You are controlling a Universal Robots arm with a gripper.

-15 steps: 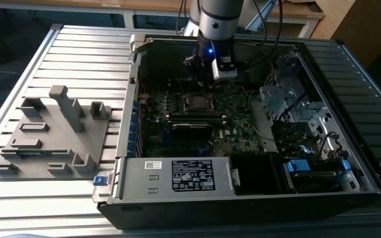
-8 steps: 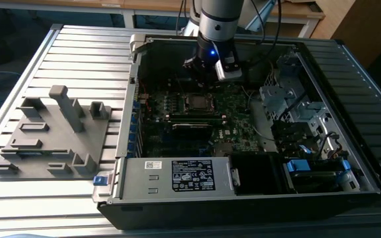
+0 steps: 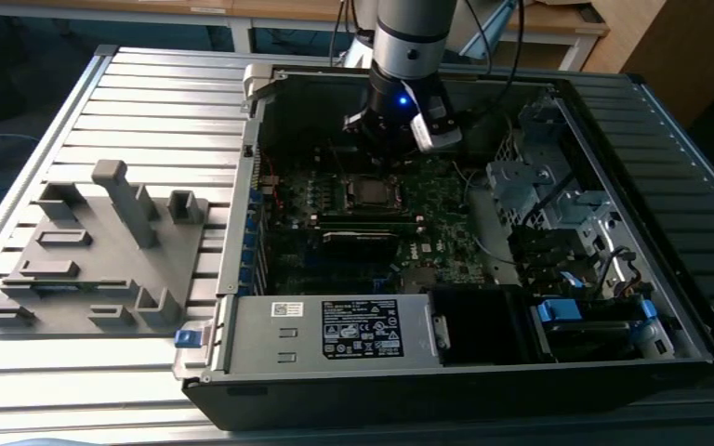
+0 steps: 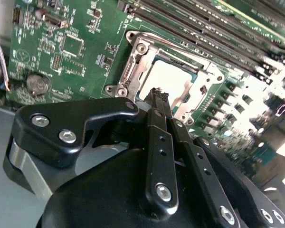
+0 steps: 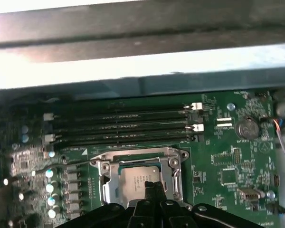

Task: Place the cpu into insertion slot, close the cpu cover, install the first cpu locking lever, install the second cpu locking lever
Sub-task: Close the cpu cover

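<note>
1. Claw state: the gripper point(image 4: 159, 95) has its fingers pressed together with nothing pinched between them, so it can only act as a blunt pusher.
2. Task thing: the cpu point(image 4: 173, 78) lies flat inside the insertion slot point(image 5: 133, 154). Its silver top shows through the cut-out of the cpu cover point(image 4: 132, 71), which appears lowered over the slot.
3. Relation: the fingertips stand at the slot's edge farthest from the memory slots point(image 5: 123, 126). The cpu is just beyond them, toward the slot's centre. Whether they touch cannot be told.
4. Step in hand, as judged: securing the cover.
5. Bear on the cover's metal frame, never on the cpu top, and push straight and lightly. A slip toward the slot's centre could scratch the chip.
</note>
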